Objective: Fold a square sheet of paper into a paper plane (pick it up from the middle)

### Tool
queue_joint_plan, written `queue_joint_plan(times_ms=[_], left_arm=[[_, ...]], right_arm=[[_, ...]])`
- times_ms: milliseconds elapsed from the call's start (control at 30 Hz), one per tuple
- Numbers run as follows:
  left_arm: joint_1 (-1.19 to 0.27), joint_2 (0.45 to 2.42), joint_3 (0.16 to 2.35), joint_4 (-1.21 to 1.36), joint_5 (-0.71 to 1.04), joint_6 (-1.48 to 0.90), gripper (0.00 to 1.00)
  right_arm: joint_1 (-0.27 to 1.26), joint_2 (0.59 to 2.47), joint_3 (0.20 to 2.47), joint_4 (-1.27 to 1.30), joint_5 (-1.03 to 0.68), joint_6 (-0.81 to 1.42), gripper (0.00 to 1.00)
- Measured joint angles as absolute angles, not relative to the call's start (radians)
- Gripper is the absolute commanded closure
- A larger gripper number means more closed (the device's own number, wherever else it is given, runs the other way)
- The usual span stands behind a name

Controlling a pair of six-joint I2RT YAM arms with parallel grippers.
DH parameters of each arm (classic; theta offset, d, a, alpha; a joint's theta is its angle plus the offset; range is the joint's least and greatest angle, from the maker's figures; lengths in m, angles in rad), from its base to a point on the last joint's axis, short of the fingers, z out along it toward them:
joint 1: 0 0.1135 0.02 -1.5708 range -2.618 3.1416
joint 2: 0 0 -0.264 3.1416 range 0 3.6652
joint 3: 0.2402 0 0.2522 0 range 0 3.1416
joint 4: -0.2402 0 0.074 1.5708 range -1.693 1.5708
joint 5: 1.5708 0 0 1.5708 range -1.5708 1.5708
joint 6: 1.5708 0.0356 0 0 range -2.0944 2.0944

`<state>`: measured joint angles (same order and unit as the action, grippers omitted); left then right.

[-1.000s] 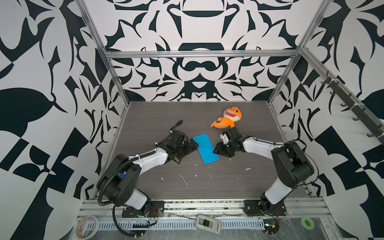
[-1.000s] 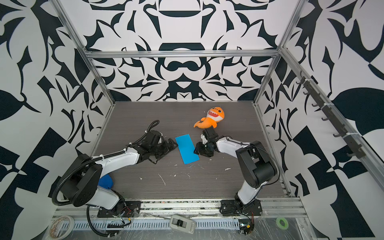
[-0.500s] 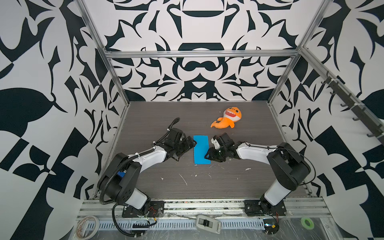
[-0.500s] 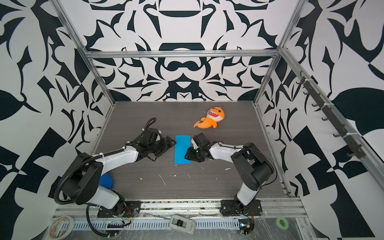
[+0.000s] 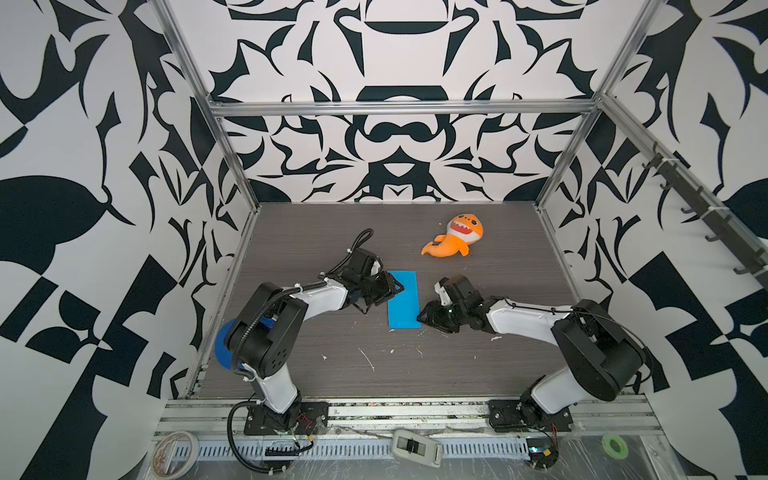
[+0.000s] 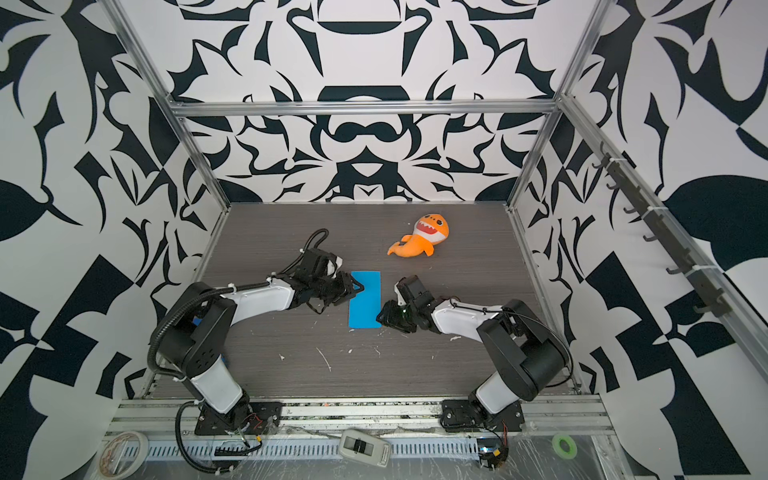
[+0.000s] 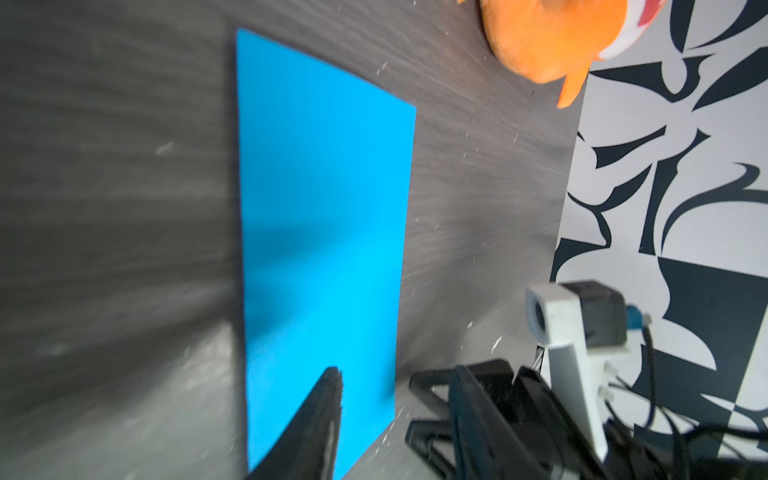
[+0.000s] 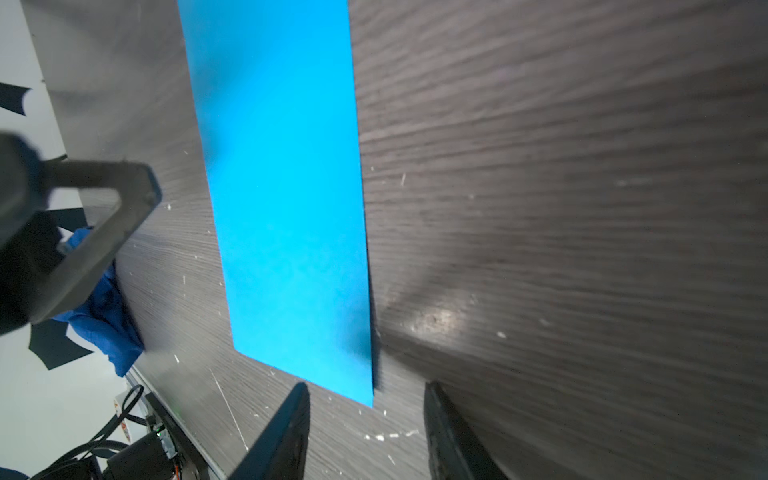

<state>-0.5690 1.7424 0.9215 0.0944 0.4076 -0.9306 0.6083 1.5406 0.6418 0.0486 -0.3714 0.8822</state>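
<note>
The square sheet of paper [image 5: 402, 299] [image 6: 365, 300] lies flat on the dark table as a narrow bright blue rectangle, its long side running front to back. My left gripper [image 5: 398, 288] [image 6: 358, 287] reaches over the sheet's left edge, towards the back. In the left wrist view one of its fingers [image 7: 322, 419] hovers above the paper [image 7: 324, 208], with a gap to the other. My right gripper [image 5: 422, 316] [image 6: 381, 316] [image 8: 366, 386] stands open at the sheet's front right corner [image 8: 361, 386], holding nothing. No paper plane shape shows.
An orange shark plush [image 5: 455, 239] [image 6: 422, 241] lies at the back right. A dark blue cloth [image 5: 222, 345] sits under the left arm. White scraps [image 5: 368, 358] dot the table [image 5: 478, 365] in front of the sheet. Metal frame posts and patterned walls enclose the table.
The sheet has swung from tilted to straight. My right gripper slid left, then forward along its right edge. My left gripper moved right over the left edge and its jaws narrowed.
</note>
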Motion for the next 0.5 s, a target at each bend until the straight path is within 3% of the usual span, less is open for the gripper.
queue_joint_plan(times_ms=[500], left_arm=[[-0.569,1.860,0.967,0.059,0.393,-0.901,0.61]], right_arm=[[0.608,1.541,0.593,0.146,-0.414,0.970,0.56]])
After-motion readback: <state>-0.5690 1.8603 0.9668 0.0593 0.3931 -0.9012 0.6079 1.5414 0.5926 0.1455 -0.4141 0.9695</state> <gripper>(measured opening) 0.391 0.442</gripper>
